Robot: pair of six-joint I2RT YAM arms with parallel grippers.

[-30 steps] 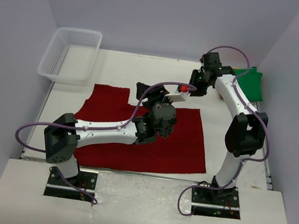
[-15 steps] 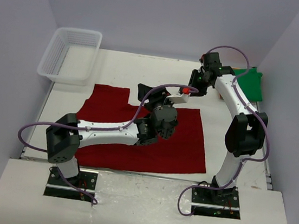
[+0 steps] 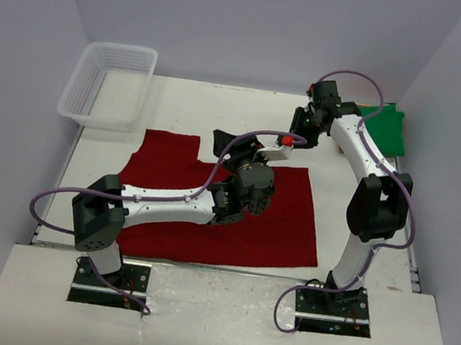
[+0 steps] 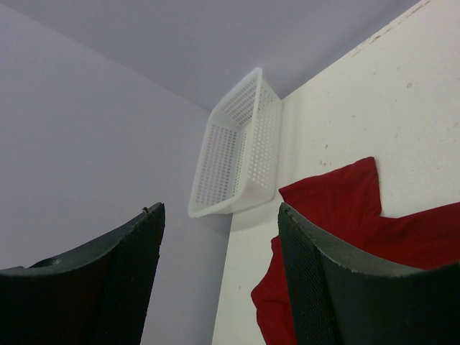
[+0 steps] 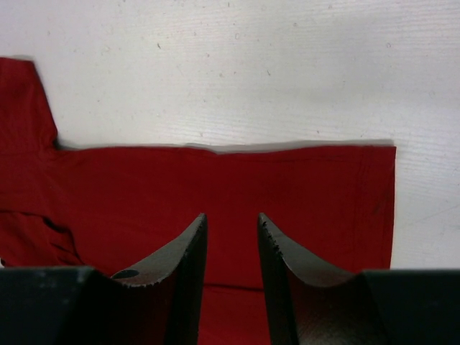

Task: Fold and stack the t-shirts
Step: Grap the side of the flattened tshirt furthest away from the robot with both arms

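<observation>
A dark red t-shirt [image 3: 283,221] lies spread flat on the table, its sleeve showing in the left wrist view [image 4: 345,208] and its body in the right wrist view [image 5: 287,187]. A green t-shirt [image 3: 389,129] lies folded at the back right. My left gripper [image 3: 222,143] hovers above the red shirt's middle, pointing toward the basket, open with nothing between its fingers [image 4: 221,208]. My right gripper [image 3: 302,127] hangs over the shirt's far edge, pointing down, its fingers a little apart and empty [image 5: 231,217].
A white mesh basket [image 3: 109,84] stands at the back left corner, also visible in the left wrist view [image 4: 237,151]. Grey walls close in the table on three sides. Bare white table [image 3: 221,108] runs behind the red shirt.
My left arm has crept slightly to the right over the red shirt. The right arm and the shirts stay where they were.
</observation>
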